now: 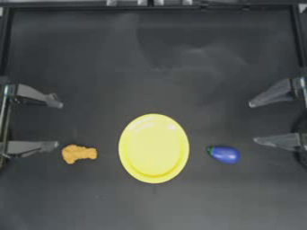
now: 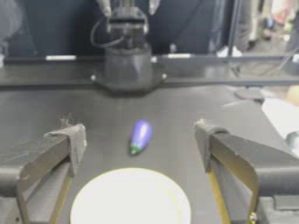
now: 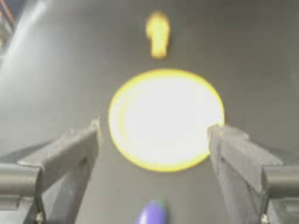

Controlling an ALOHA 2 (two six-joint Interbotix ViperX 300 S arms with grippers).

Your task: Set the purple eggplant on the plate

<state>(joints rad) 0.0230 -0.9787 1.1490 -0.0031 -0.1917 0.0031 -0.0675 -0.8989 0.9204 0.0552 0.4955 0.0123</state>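
1. The small glossy blue-purple eggplant [image 1: 224,154] lies on the dark table [image 1: 150,58], just right of the round yellow plate [image 1: 153,148].
2. Both hands, left [image 1: 57,124] and right [image 1: 252,122], wait spread wide, empty.
3. Reaching seems not yet begun; the right hand likely grasps next.

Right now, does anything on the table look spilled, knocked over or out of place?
Nothing stands out. The yellow plate lies flat and bare, the purple eggplant rests beside it, apart, and an orange nugget sits on its other side. Both grippers wait, jaws open, at the table's edges.
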